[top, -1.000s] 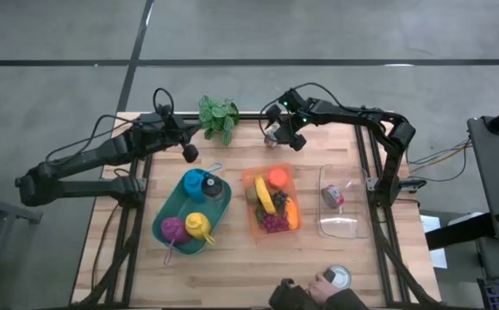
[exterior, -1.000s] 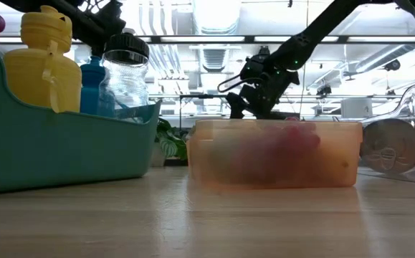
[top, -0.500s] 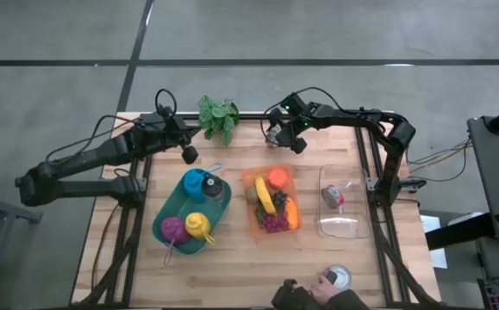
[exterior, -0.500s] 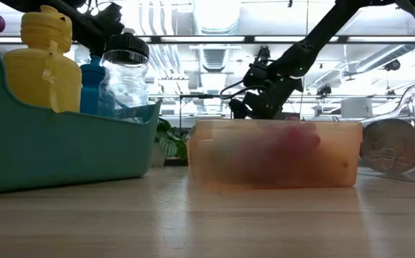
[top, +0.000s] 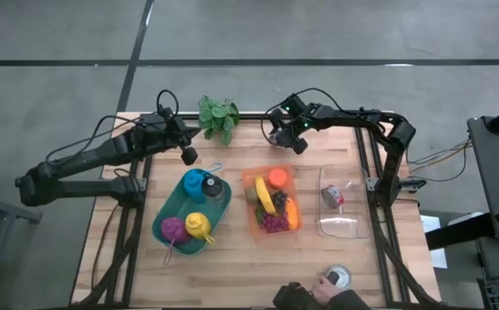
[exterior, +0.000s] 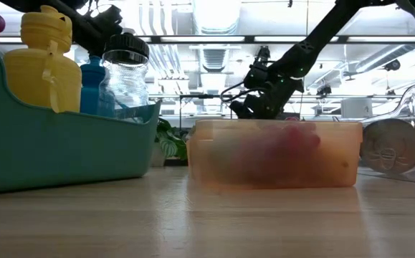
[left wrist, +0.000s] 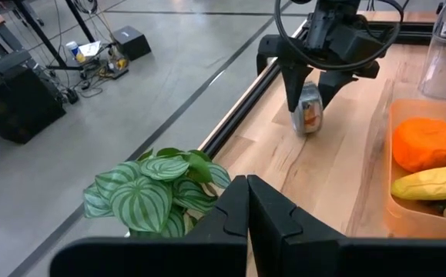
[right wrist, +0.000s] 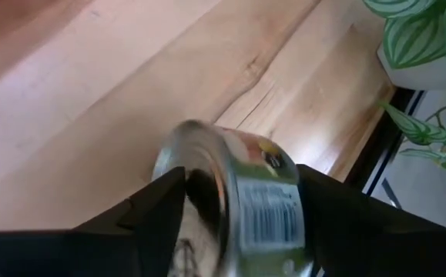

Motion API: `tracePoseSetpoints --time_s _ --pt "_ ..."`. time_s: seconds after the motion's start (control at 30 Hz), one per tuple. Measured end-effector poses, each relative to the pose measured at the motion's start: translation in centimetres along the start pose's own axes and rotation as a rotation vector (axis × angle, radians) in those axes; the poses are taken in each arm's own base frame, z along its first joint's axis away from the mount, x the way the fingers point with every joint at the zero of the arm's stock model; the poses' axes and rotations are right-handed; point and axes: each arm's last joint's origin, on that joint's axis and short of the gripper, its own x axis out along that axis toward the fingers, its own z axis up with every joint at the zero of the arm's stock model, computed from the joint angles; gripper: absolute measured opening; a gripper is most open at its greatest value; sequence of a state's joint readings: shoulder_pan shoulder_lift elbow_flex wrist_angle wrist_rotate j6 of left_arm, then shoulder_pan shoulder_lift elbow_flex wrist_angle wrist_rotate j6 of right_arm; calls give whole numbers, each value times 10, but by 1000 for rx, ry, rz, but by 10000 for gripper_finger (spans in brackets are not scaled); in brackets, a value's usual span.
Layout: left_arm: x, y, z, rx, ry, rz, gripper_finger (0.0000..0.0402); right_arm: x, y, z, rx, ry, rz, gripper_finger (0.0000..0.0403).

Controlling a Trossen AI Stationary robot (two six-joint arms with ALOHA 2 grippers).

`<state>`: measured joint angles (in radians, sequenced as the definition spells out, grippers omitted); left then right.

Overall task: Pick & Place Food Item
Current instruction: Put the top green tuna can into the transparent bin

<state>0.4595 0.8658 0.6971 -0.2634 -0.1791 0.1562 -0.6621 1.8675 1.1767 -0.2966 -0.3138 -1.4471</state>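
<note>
Left tool (top: 188, 155) parked shut near the plant (top: 219, 117). Right tool (top: 277, 136) down over the can (left wrist: 310, 109) on the surface (top: 232, 267) behind the tray (top: 271, 201) — fingers astride it, narrower than before, grip uncertain.

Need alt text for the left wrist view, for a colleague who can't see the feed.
The right hand reaches down around a small can standing on the wooden table. Nearer are a potted plant and the left hand's shut fingers; an orange bin holds food at the side.

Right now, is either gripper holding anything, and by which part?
The right gripper straddles a small can across its sides; firm grip cannot be told. The left gripper is shut, empty.
</note>
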Motion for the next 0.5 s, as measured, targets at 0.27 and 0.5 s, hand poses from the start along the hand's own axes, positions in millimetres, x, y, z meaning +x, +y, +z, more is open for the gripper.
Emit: tracePoseSetpoints --time_s 0.27,0.5 --pt "0 0 0 1 3 0 2 0 0 -1 -2 41 -7 181" --pt "0 0 -1 1 7 -1 2 -2 -2 -1 9 60 -7 147"
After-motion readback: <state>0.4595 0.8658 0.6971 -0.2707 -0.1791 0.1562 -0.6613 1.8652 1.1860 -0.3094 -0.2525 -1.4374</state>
